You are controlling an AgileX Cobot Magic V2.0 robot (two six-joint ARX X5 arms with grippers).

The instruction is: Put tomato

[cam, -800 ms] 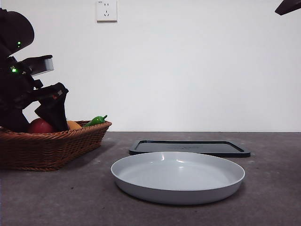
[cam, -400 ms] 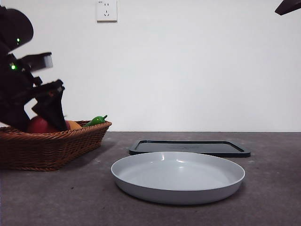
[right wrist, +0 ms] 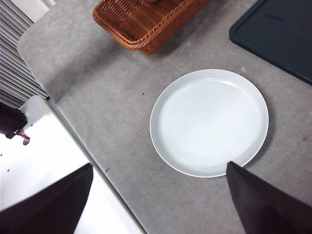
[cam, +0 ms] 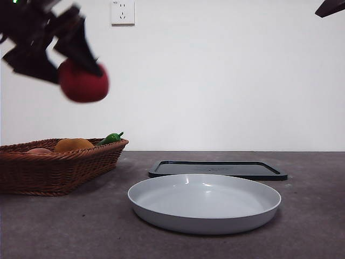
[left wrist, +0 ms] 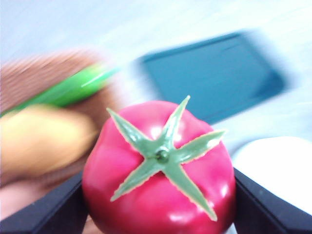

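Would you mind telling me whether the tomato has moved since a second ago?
Yes. The tomato, clamped by the left gripper, has risen out of the wicker basket and now hangs high above it, nearer the wall socket.

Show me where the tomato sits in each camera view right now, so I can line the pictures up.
Front view: the tomato hangs high at the left, held by the left gripper, above the wicker basket.
Left wrist view: it fills the lower middle, clamped between the two black jaws, stem leaves facing the camera.
Right wrist view: not in it.
Shared landmark: the white plate shows in all three.
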